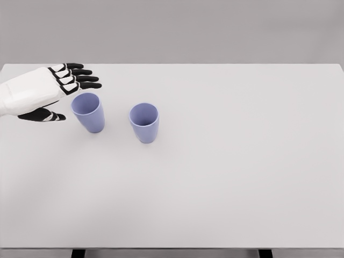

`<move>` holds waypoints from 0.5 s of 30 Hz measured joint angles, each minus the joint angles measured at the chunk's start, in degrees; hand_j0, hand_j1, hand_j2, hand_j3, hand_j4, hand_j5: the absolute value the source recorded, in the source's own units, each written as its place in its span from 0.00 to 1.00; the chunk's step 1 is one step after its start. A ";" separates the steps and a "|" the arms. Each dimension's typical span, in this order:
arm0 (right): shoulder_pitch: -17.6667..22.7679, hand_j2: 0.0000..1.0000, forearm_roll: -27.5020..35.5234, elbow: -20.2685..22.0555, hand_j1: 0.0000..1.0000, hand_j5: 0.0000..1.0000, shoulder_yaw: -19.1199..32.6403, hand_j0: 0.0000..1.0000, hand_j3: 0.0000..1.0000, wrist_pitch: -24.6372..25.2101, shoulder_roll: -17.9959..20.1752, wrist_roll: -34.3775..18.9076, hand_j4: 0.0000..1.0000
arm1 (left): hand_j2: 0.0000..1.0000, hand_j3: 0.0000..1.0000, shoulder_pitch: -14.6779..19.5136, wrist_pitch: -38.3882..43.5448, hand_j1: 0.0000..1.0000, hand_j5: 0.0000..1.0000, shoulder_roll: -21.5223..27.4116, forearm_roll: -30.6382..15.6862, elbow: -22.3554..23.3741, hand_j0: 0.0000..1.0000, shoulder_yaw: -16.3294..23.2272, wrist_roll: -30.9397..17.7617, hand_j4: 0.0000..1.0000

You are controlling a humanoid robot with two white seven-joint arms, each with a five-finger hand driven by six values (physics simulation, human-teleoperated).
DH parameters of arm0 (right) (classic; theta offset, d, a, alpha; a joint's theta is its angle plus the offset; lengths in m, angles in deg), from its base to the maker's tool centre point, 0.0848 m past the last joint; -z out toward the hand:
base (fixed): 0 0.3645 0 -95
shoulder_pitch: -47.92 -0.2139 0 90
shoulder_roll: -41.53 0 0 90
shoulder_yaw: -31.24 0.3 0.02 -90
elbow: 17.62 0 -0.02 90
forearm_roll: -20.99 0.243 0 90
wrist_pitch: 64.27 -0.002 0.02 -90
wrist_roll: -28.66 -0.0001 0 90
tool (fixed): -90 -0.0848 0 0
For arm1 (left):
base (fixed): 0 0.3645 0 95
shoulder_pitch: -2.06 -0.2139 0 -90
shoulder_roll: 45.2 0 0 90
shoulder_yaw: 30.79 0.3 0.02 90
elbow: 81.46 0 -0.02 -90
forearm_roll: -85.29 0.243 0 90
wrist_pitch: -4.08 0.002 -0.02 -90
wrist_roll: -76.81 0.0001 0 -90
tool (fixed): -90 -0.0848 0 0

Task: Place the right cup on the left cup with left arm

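Observation:
Two lavender-blue cups stand upright on the white table [226, 177]. The left cup [89, 112] is at the left of the middle, the right cup [144, 122] a short gap to its right. My left hand [70, 91] comes in from the left edge and hovers just above and left of the left cup's rim. Its black fingers [80, 78] are stretched out to the right and the thumb [45, 115] points below them, with nothing held. The hand touches neither cup.

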 measured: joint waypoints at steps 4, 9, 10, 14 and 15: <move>0.00 1.00 0.00 -0.11 1.00 1.00 -0.08 1.00 1.00 0.03 0.00 0.03 1.00 | 1.00 1.00 0.44 0.00 1.00 1.00 0.27 -0.01 -0.03 1.00 -0.07 0.01 1.00; 0.00 1.00 -0.02 -0.14 1.00 1.00 -0.08 1.00 1.00 0.04 0.00 0.03 1.00 | 1.00 1.00 3.08 0.01 1.00 1.00 0.16 0.08 -0.27 1.00 0.03 0.03 1.00; 0.00 1.00 -0.03 -0.15 1.00 1.00 -0.08 1.00 1.00 0.05 0.00 0.03 1.00 | 1.00 1.00 3.78 0.01 1.00 1.00 0.18 0.15 -0.35 1.00 0.12 0.04 1.00; 0.00 1.00 -0.03 -0.15 1.00 1.00 -0.07 1.00 1.00 0.04 0.00 0.03 1.00 | 1.00 1.00 5.80 0.01 1.00 1.00 -0.18 0.63 -0.67 1.00 0.59 0.27 1.00; 0.00 1.00 -0.03 -0.15 1.00 1.00 -0.07 1.00 1.00 0.05 0.00 0.03 1.00 | 1.00 1.00 5.98 0.01 1.00 1.00 -0.61 1.60 -0.82 1.00 0.91 0.27 1.00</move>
